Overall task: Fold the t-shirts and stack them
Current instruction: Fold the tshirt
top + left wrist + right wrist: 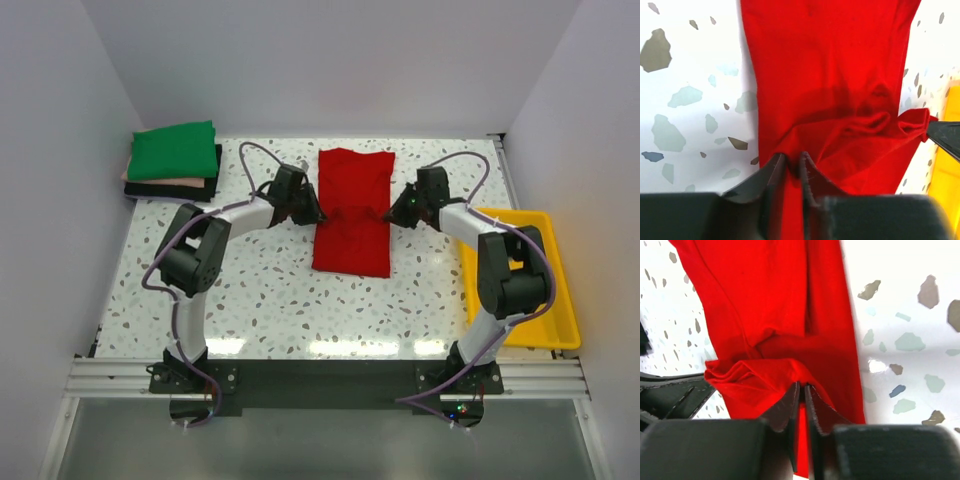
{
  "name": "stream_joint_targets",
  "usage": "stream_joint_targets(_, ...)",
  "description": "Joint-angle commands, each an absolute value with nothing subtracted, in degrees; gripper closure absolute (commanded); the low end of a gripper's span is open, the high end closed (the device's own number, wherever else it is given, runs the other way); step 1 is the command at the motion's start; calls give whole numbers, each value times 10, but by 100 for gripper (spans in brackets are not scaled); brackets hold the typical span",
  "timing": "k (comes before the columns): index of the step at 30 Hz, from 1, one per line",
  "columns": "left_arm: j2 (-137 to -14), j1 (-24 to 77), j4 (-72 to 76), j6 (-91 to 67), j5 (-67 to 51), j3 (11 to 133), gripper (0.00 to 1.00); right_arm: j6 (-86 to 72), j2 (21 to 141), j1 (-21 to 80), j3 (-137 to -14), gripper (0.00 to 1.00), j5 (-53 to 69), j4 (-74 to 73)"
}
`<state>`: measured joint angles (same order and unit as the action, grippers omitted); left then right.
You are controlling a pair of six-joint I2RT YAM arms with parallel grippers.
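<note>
1. The left gripper [792,175] has its fingers close together, clamped on the left edge of the red shirt [830,75]. A fold of red cloth shows in the narrow slit between them.
2. The right gripper [802,402] is pinched the same way on the shirt's right edge, with red cloth caught between its fingers.
3. Both grips sit about halfway along the shirt and face each other across it. The cloth between them puckers into creases and a bunched fold.
4. The red shirt lies as a long strip in the middle of the table [280,300], running far to near, and it narrows where the two grippers pinch it.
5. A stack sits at the far left corner, well apart from the red shirt: a green shirt [175,150] on top, a pink shirt [160,182] under it and a black shirt [170,193] at the bottom.
6. A yellow tray [556,300] lies at the right edge of the table, to the right of the red shirt and apart from it.
</note>
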<state>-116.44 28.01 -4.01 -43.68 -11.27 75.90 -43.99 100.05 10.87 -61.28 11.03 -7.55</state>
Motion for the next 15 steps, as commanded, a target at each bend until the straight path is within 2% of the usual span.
stream_joint_targets(1, -1159, 267, -20, -415, -126, 787, 75, -435, 1010, 92, -644, 87, 136, -50)
stream_joint_targets(2, -1157, 262, -16, -412, -134, 787, 67, -435, 1011, 85, -648, 83, 140, -53)
stream_joint_targets(3, -1154, 258, -10, -405, -142, 787, 58, -435, 1011, 81, -649, 72, 144, -58)
stream_joint_targets(4, -1147, 251, -9, -403, -154, 790, 52, -436, 1007, 72, -650, 68, 148, -59)
stream_joint_targets(5, -1139, 249, -9, -398, -151, 789, 49, -435, 1003, 68, -648, 58, 150, -59)
stream_joint_targets(7, -1109, 245, -9, -389, -142, 774, 42, -430, 990, 62, -644, 48, 144, -62)
stream_joint_targets(9, -1089, 245, -10, -391, -127, 762, 41, -411, 972, 60, -649, 44, 134, -84)
stream_joint_targets(11, -1067, 246, -10, -398, -119, 739, 46, -403, 954, 64, -648, 44, 129, -92)
stream_joint_targets(12, -1060, 246, -11, -408, -113, 733, 54, -401, 947, 69, -642, 44, 125, -96)
stream_joint_targets(15, -1043, 259, -14, -409, -104, 710, 68, -384, 920, 101, -628, 44, 78, -108)
